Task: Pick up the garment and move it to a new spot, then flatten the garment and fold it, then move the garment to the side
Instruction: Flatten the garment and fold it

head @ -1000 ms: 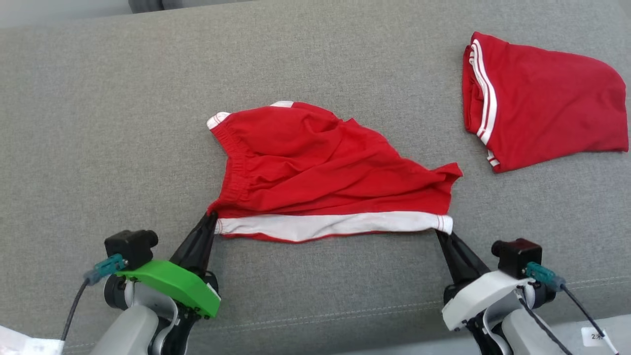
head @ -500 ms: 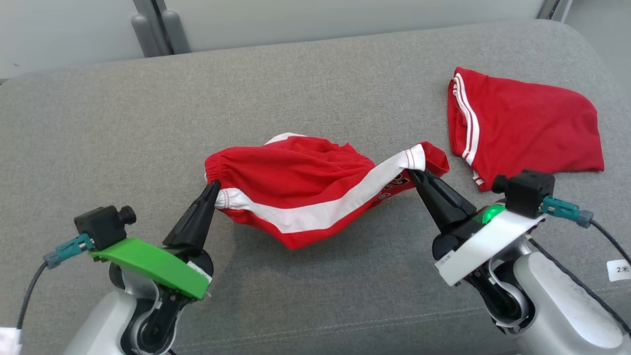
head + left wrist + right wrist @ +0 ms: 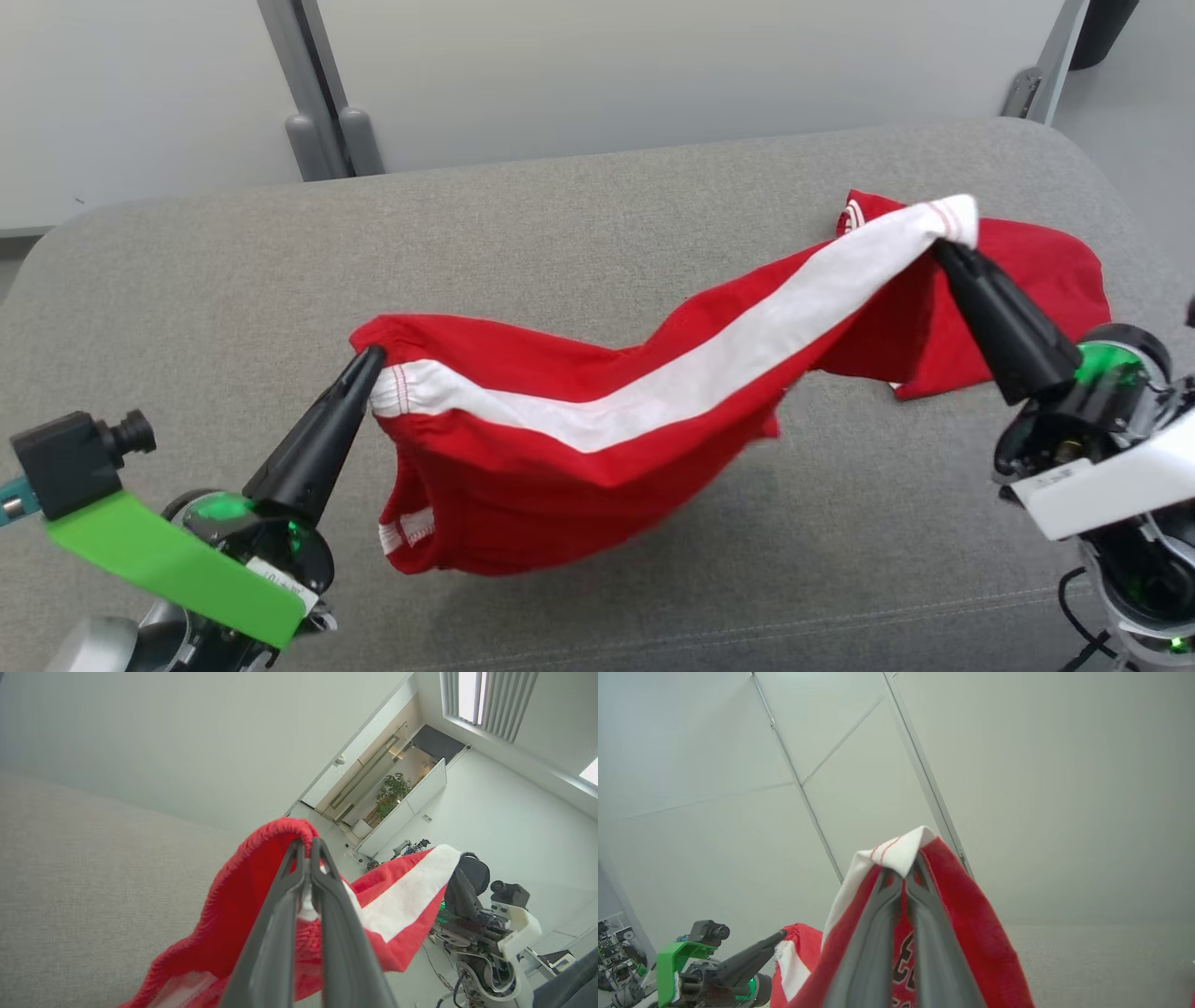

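The garment (image 3: 597, 448) is a pair of red shorts with a white side stripe, lifted off the grey sofa and hanging stretched between both grippers. My left gripper (image 3: 372, 359) is shut on its waistband corner at the lower left. My right gripper (image 3: 941, 245) is shut on the hem end of the stripe, higher, at the right. In the left wrist view the gripper (image 3: 304, 843) pinches the red elastic of the garment (image 3: 233, 905). The right wrist view has the gripper (image 3: 903, 873) closed on the garment (image 3: 896, 851), black lettering showing below it.
A second red garment (image 3: 1046, 271) with white stripes lies on the grey sofa (image 3: 187, 299) at the far right, partly behind the lifted one. A grey post (image 3: 322, 103) and pale wall stand behind the sofa's back edge.
Both grippers have lifted the garment off the sofa; the right end rose higher. The head view has tilted up, showing the wall behind.
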{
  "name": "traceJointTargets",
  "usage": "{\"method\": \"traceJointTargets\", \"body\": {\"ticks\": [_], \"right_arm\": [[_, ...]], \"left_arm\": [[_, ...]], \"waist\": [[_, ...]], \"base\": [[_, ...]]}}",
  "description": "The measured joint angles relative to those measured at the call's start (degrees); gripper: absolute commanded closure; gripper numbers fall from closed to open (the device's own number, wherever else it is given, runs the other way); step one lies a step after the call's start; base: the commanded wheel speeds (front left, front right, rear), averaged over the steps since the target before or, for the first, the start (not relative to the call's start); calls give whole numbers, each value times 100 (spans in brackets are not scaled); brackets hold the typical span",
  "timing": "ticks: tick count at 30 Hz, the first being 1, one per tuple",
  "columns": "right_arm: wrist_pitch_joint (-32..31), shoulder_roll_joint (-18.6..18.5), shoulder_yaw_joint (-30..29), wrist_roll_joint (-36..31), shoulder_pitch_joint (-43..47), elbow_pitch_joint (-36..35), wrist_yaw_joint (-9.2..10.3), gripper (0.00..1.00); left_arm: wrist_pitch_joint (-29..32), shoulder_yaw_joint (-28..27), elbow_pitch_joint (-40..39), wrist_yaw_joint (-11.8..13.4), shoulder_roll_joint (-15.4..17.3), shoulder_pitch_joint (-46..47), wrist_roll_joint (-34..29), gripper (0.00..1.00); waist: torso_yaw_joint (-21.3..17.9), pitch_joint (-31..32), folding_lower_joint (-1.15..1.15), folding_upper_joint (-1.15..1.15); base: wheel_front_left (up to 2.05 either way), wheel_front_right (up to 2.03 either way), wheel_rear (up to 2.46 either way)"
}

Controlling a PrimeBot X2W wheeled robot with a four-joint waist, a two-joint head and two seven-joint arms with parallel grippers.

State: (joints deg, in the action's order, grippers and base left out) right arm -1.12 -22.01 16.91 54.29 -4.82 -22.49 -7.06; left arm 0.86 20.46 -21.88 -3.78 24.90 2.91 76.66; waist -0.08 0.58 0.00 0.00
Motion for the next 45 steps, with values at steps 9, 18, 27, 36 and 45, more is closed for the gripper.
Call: {"method": "traceJointTargets", "body": {"ticks": [9, 18, 27, 36, 45], "right_arm": [[-182, -324, -832, 699, 463, -1198, 207, 100], [-298, -202, -956, 1024, 954, -1137, 581, 100], [-294, 165, -753, 1067, 486, -559, 723, 100], [-405, 266, -537, 871, -694, -69, 868, 100], [-728, 385, -97, 438, -1908, 594, 1074, 100]], "left_arm": [[620, -253, -1683, 882, 548, -456, 483, 100], [895, -611, -1712, 1043, 687, -726, 1207, 100], [1322, -745, -851, 1093, 750, -326, 1596, 100], [1630, -915, 81, 1104, 820, 960, 1916, 100], [1887, -737, 1132, 1093, 1087, 2123, 1660, 100]], "waist": [[38, -197, 0, 0], [53, -786, 0, 0], [8, -1564, 0, 0], [-40, -2295, 0, 0], [-60, -2951, 0, 0]], "base": [[0, 0, 0], [0, 0, 0], [0, 0, 0], [0, 0, 0], [0, 0, 0]]}}
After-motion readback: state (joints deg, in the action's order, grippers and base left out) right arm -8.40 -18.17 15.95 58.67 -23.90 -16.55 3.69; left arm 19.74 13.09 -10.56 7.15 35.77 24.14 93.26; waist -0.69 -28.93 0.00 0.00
